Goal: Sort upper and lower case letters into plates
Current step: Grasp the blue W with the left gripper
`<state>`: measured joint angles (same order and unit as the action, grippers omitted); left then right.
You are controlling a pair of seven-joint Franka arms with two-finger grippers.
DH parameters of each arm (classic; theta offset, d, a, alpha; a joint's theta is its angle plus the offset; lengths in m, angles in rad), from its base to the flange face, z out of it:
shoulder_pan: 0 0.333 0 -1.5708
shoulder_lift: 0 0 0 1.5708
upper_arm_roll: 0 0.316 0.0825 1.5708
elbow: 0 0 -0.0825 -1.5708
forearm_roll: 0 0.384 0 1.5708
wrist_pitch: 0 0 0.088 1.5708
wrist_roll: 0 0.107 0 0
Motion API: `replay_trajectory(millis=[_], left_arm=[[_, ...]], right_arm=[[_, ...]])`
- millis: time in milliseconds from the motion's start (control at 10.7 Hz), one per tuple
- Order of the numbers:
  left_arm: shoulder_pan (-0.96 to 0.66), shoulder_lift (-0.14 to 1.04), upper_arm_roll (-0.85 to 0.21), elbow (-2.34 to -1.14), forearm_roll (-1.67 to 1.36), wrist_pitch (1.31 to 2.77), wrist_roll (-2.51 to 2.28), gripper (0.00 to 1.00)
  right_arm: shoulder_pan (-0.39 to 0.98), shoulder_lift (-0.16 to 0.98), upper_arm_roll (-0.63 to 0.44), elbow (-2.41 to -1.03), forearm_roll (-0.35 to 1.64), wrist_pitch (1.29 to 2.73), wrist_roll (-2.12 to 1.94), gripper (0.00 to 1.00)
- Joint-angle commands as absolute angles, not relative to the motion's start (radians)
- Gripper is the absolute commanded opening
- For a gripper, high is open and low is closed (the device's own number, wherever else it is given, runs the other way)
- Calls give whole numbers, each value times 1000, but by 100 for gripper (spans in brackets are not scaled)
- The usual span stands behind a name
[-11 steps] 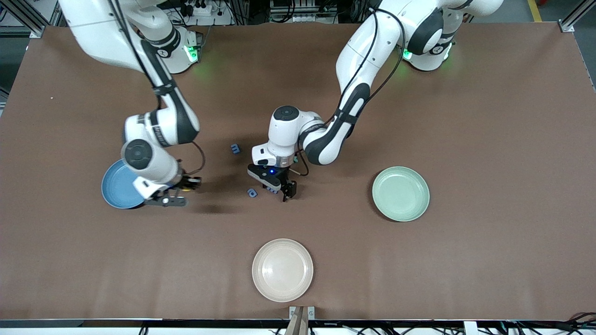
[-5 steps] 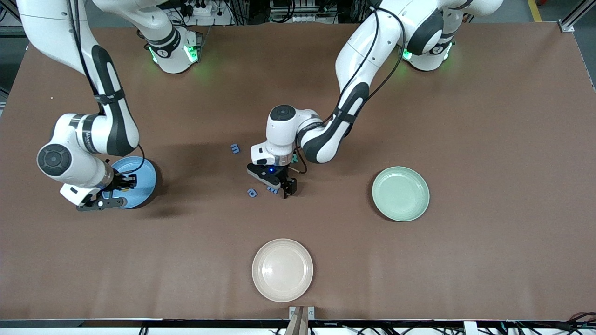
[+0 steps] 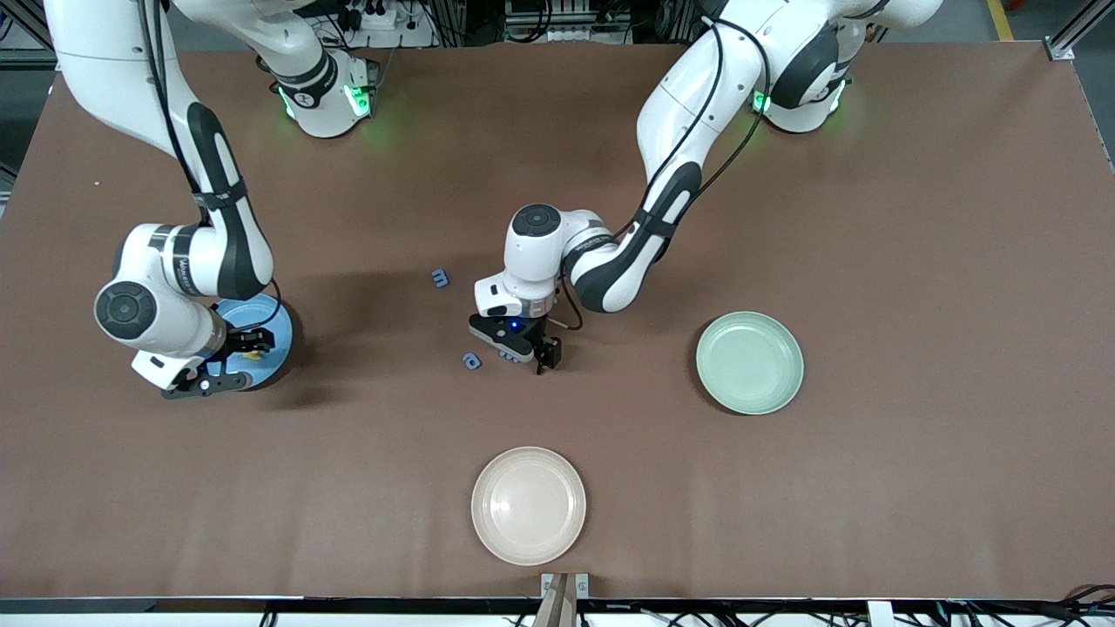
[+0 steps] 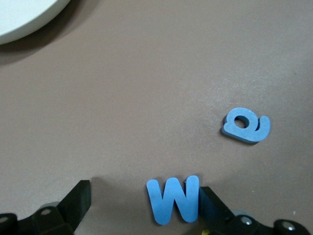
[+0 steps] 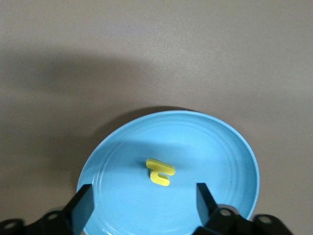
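The blue W point(image 4: 173, 199) lies flat on the table between the left gripper's point(image 4: 142, 203) spread fingers, touching or nearly touching one finger point(image 4: 212, 208) and well clear of the other; it seems to run crosswise to the closing line. The left arm is nearer it. Nothing is held. A blue lowercase a point(image 4: 246, 126) lies near, outside the jaws.

Over the blue plate point(image 5: 215, 147), the right gripper point(image 5: 142, 205) stands open and empty, a yellow letter point(image 5: 159, 171) lying in the plate under it.

Small letter lies in plate point(image 5: 234, 161) at right arm's end, letters W point(image 4: 173, 198) & a point(image 4: 247, 125) mid-table near each other, 2nd plate point(image 3: 749, 362) toward left arm's end, 3rd plate point(image 3: 528, 505) nearest front cam.
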<state>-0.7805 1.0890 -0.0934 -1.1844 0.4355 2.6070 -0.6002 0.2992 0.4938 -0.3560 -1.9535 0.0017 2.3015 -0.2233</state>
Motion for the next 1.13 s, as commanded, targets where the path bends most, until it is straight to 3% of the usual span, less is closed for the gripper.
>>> replay_trajectory(millis=[0,281,469,1032], left_arm=[[-773,1063,-115,-1186,414,2585,-615,100],[-769,1063,-120,-1184,402,2585,-615,100],[-769,1063,-123,-1184,402,2585,-617,87],[-770,1074,-121,-1184,403,2588,-621,87]], right_arm=[[302,500,-354,-1936,5,2296,-233,100],[304,500,-353,-1936,5,2296,-233,100],[307,500,-353,-1936,5,2296,-233,100],[308,500,-351,-1936,5,2295,-233,100]])
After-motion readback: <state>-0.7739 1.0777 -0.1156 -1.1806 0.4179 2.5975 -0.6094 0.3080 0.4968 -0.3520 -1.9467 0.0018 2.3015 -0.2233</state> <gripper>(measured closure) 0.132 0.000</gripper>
